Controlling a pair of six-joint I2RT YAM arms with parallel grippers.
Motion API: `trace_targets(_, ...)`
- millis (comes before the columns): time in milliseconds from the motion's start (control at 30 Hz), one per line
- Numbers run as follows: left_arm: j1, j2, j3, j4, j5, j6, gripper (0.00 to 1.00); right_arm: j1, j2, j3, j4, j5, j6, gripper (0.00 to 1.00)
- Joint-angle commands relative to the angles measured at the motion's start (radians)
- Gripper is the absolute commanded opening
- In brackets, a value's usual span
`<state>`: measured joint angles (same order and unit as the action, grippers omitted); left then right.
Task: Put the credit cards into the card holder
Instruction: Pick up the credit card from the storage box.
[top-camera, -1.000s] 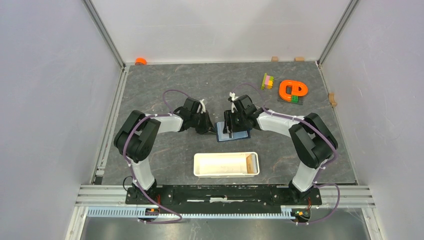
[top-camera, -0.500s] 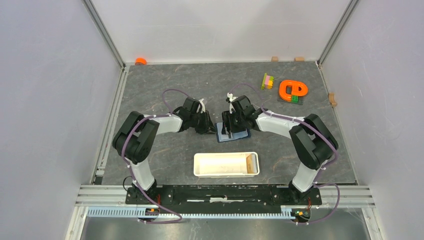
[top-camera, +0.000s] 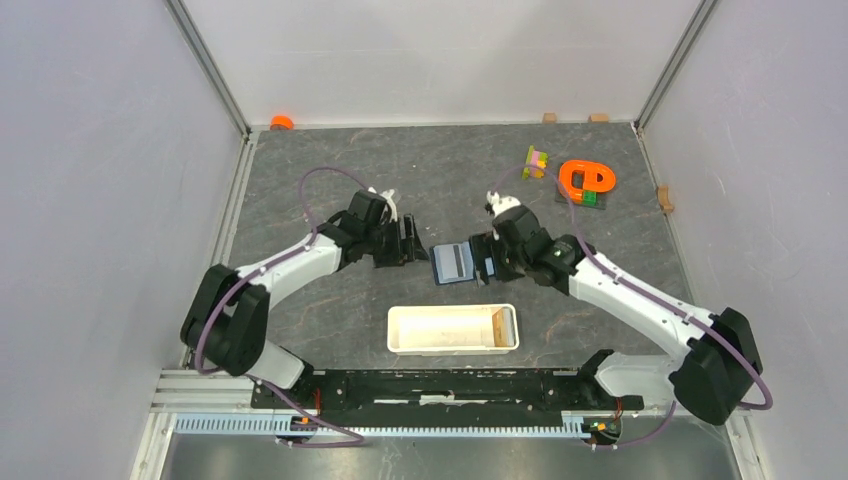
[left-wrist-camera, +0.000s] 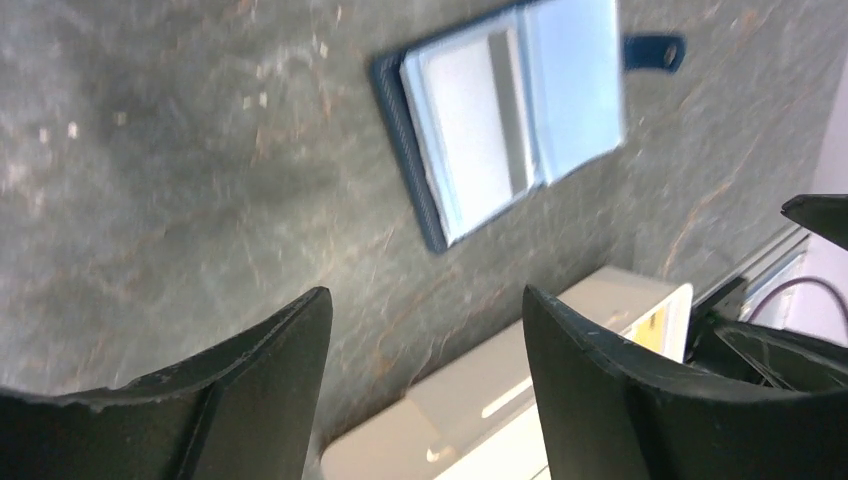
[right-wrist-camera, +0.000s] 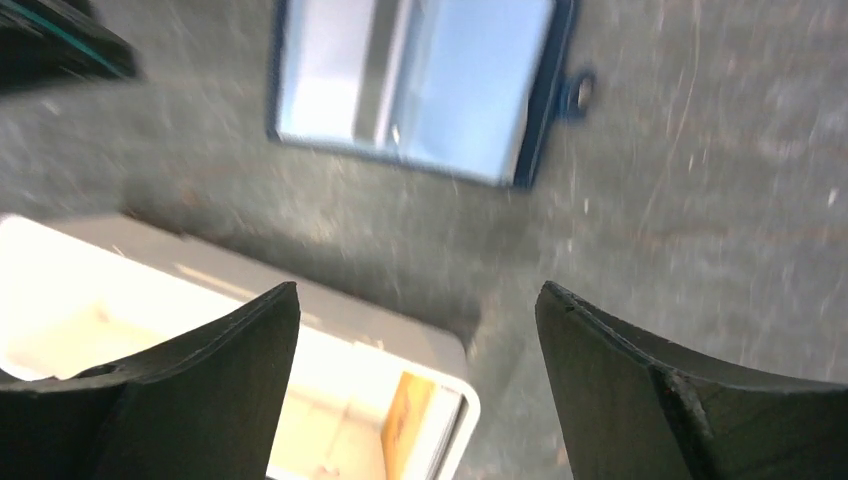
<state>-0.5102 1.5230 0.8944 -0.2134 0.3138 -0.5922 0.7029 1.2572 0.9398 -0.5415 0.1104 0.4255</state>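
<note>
Table (top-camera: 330, 170): grey, stone-patterned, walled in by pale panels.
Left arm (top-camera: 290, 265): reaching in from the left, wrist just left of the card holder.
Right arm (top-camera: 640, 300): stretched in from the right, wrist at the holder's right edge.
White tray (top-camera: 450, 309): long, lying near the arm bases, close in front of the card holder; a tan piece at its right end.
Card holder (top-camera: 453, 264): navy, lying unfolded and flat on the table between the two wrists, light blue inside facing up; touched by neither set of fingers in the wrist views.
Credit cards: a whitish panel (left-wrist-camera: 465, 130) on one half of the holder; card or lining, cannot tell.
Left gripper (left-wrist-camera: 425, 295): fingers spread wide, nothing between them, above bare table.
Right gripper (right-wrist-camera: 417, 290): fingers spread wide, nothing pinched, above the tray's edge.
Orange looped toy (top-camera: 585, 180): far right of the table, well apart.
Snap tab (left-wrist-camera: 650, 50): sticking out from the holder's outer edge.
</note>
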Motion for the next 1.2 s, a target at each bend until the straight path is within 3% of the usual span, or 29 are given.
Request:
trace_targets(0,-0.05,-0.121,-0.065,-0.183,-0.067,0.054,0.77,0.084,-0.054,-0.087,-0.204,0.092,0.118,0.92)
trace_targets(267,-0.177,-0.321,-0.147,-0.356,-0.211,0.001,0.81,0.198,-0.126,-0.239,-0.129,0.033,0.256,0.95)
trace_targets(633,-0.232,-0.478,-0.235,-0.494,-0.246,-0.08,0.86,0.214,-0.069,-0.317,-0.148,0.102,0.295,0.96)
trace_targets(800,-0.265,-0.459,-0.249,-0.484,-0.21,-0.096,0.85,0.215,-0.047,-0.339,-0.152,0.106,0.3,0.96)
trace_targets(900,-0.27,-0.437,-0.272,-0.461,-0.203,-0.1,0.76,0.213,-0.051,-0.349,-0.158,0.114,0.304,0.96)
trace_targets(1033,-0.277,-0.434,-0.286,-0.459,-0.234,-0.109,0.49,0.204,-0.065,-0.353,-0.182,0.13,0.312,0.96)
trace_targets(1167,-0.278,-0.441,-0.289,-0.46,-0.245,-0.112,0.33,0.189,-0.095,-0.351,-0.193,0.134,0.315,0.96)
